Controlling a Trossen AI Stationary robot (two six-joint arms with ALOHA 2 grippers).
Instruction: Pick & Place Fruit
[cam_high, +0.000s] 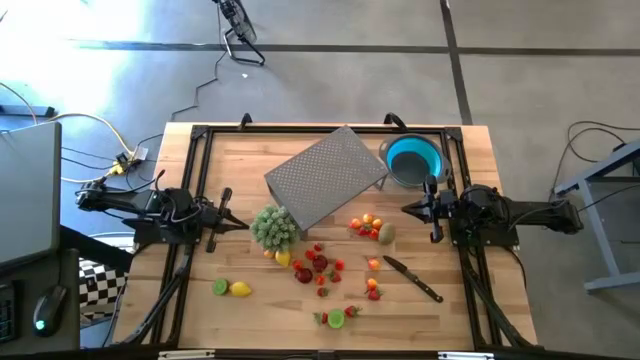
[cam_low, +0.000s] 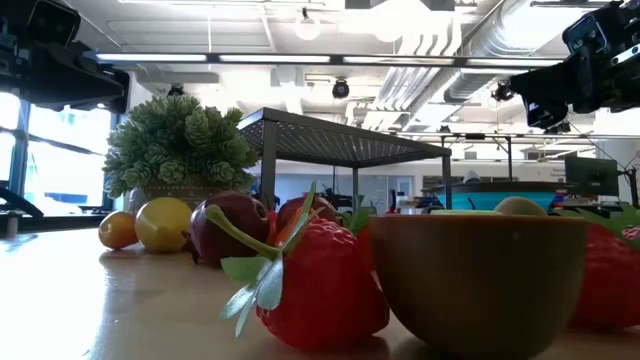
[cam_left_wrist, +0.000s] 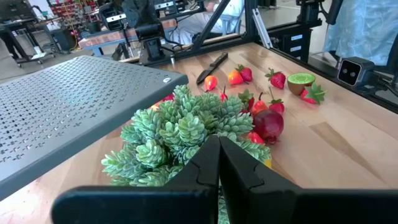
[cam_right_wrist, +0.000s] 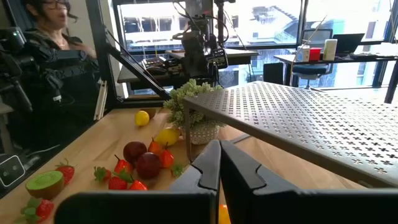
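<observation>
No text, label, brand, number or sign can be read in any of the views. Whatever print may be on the far-off room furnishings and equipment is too small and blurred to make out.

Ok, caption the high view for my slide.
Both shut grippers, left and right, flank scattered fruit beside blue bowl.

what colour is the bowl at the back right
Blue inside, with a dark rim; the bowl shows best in the high view.
</observation>
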